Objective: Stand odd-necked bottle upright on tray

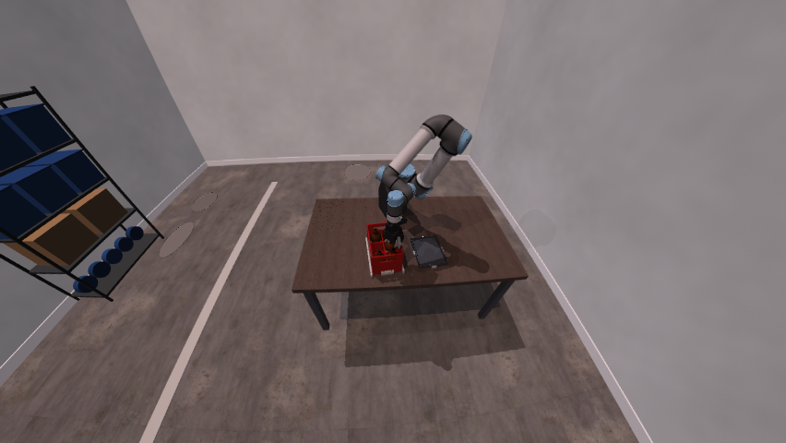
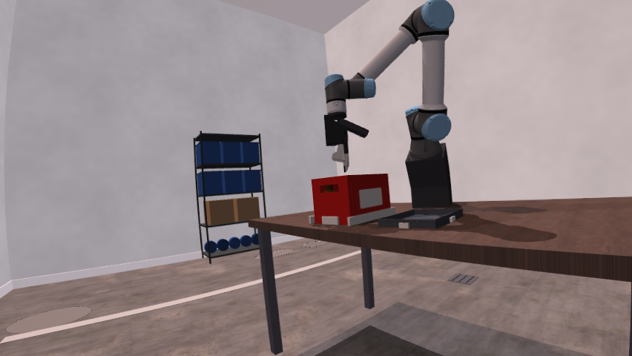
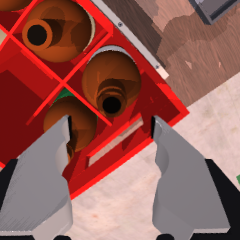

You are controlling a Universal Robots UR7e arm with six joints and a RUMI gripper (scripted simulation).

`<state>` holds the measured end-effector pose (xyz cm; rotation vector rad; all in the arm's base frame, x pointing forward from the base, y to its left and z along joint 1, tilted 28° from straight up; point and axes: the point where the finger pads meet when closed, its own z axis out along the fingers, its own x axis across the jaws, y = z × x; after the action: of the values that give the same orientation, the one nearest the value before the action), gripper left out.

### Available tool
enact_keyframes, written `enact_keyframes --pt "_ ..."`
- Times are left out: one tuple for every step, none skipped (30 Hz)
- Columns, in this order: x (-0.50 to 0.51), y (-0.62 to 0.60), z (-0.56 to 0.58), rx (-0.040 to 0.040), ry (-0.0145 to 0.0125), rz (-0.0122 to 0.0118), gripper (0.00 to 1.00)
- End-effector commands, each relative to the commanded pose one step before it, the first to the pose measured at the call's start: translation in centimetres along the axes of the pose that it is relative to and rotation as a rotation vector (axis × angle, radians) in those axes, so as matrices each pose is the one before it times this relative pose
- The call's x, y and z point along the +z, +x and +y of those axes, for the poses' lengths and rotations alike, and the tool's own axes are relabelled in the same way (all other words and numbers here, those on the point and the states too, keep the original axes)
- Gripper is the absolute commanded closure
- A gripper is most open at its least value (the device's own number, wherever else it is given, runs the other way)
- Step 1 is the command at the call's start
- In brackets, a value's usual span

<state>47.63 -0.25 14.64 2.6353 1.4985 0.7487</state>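
Brown, round bottles (image 1: pixel 375 235) (image 2: pixel 328 190) (image 3: pixel 111 80) stand in the red plastic crate (image 1: pixel 387 266) (image 2: pixel 331 205) (image 3: pixel 177 106), but I cannot tell which one has the odd neck. From the top, the crate is left of the flat, dark grey tray (image 1: pixel 416 255) (image 2: pixel 420 223) (image 3: pixel 216 15). Both sit flat on the dark brown wooden table (image 1: pixel 329 258) (image 2: pixel 530 256) (image 3: pixel 200 80), which has dark legs and shadows on its top. The black and grey pincer (image 1: pixel 397 242) (image 2: pixel 345 170) (image 3: pixel 111 117) is open above the crate, with nothing in its grip. The grey and blue arm (image 1: pixel 415 148) (image 2: pixel 432 66) is at the far side. The room has pale grey walls (image 1: pixel 357 71) (image 2: pixel 154 88) and a blotchy grey-brown floor (image 1: pixel 275 357) (image 2: pixel 176 322) with a long white line (image 1: pixel 220 289) (image 2: pixel 185 297). On the left, a black metal shelf (image 1: pixel 107 177) (image 2: pixel 202 176) holds blue boxes (image 1: pixel 32 132) (image 2: pixel 209 152), brown boxes (image 1: pixel 63 239) (image 2: pixel 221 213) and round blue things (image 1: pixel 113 256) (image 2: pixel 222 244).
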Motion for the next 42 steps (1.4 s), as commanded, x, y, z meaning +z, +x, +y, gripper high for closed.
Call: enact_keyframes --pt "-2.231 0.028 0.100 -0.00217 0.00202 0.00178 0.62" --pt "-0.252 0.000 0.001 0.00000 0.00000 -0.00002 0.62" --pt "-0.230 0.000 -0.001 0.00000 0.00000 -0.00001 0.62" --pt "0.000 0.000 0.000 0.00000 0.00000 0.00000 0.62" --pt "0.000 0.000 0.000 0.00000 0.00000 0.00000 0.62" --pt "-0.207 0.000 0.000 0.00000 0.00000 -0.00001 0.62" --pt "-0.183 0.000 0.000 0.00000 0.00000 -0.00001 0.62" --pt "-0.159 0.000 -0.001 0.00000 0.00000 -0.00001 0.62" --pt "-0.134 0.000 0.001 0.00000 0.00000 -0.00001 0.62" --pt "-0.111 0.000 0.000 0.00000 0.00000 -0.00001 0.62" --pt "-0.088 0.000 0.000 0.00000 0.00000 -0.00001 0.62" --pt "-0.066 0.000 0.000 0.00000 0.00000 0.00000 0.62" --pt "-0.047 0.000 0.000 0.00000 0.00000 0.00000 0.62" --pt "-0.030 -0.002 0.000 0.00000 0.00000 -0.00007 0.62" --pt "-0.016 -0.003 0.000 0.00000 0.00000 -0.00010 0.62" --pt "-0.006 -0.003 0.000 0.00000 0.00000 -0.00010 0.62" --pt "-0.001 -0.003 0.000 0.00000 0.00000 -0.00008 0.62" --pt "0.000 0.000 0.000 0.00000 0.00000 0.00000 0.62" --pt "0.037 0.026 -0.032 -0.00065 0.00113 0.00017 1.00" --pt "0.041 -0.002 -0.036 0.00007 0.00109 0.00009 1.00" --pt "0.000 0.000 0.000 0.00000 0.00000 0.00000 1.00" --pt "0.000 0.000 0.000 0.00000 0.00000 0.00000 1.00" --pt "0.048 -0.006 -0.048 0.00056 0.00128 0.00007 1.00" --pt "-0.001 0.000 0.003 0.00004 -0.00010 -0.00001 1.00" --pt "-0.001 0.000 0.004 -0.00001 -0.00014 -0.00001 1.00" --pt "-0.001 0.000 0.003 -0.00001 -0.00011 -0.00001 1.00" --pt "-0.001 0.000 0.002 -0.00001 -0.00007 0.00000 1.00" --pt "0.000 0.000 0.002 -0.00001 -0.00005 0.00000 1.00" --pt "0.000 0.000 0.001 -0.00001 -0.00003 0.00000 1.00" --pt "0.000 0.000 0.001 -0.00001 -0.00002 0.00000 1.00" --pt "0.000 0.000 0.000 0.00000 -0.00001 0.00000 1.00" --pt "0.000 0.000 0.000 0.00000 0.00000 0.00000 1.00" --pt "0.000 0.000 0.000 0.00000 0.00000 0.00000 1.00" --pt "0.000 0.000 0.000 0.00000 0.00000 0.00000 1.00" --pt "0.000 0.000 0.000 0.00000 0.00000 0.00000 1.00" --pt "0.000 0.000 0.000 0.00000 0.00000 0.00000 1.00" --pt "0.000 0.000 0.000 0.00000 0.00000 0.00000 1.00" --pt "0.000 0.000 0.000 0.00000 0.00000 0.00000 1.00" --pt "0.000 0.000 0.000 0.00000 0.00000 0.00000 1.00" --pt "0.000 0.000 0.000 0.00000 0.00000 0.00000 1.00" --pt "0.000 0.000 0.000 0.00000 0.00000 0.00000 1.00" --pt "0.000 0.000 0.000 0.00000 0.00000 0.00000 1.00"
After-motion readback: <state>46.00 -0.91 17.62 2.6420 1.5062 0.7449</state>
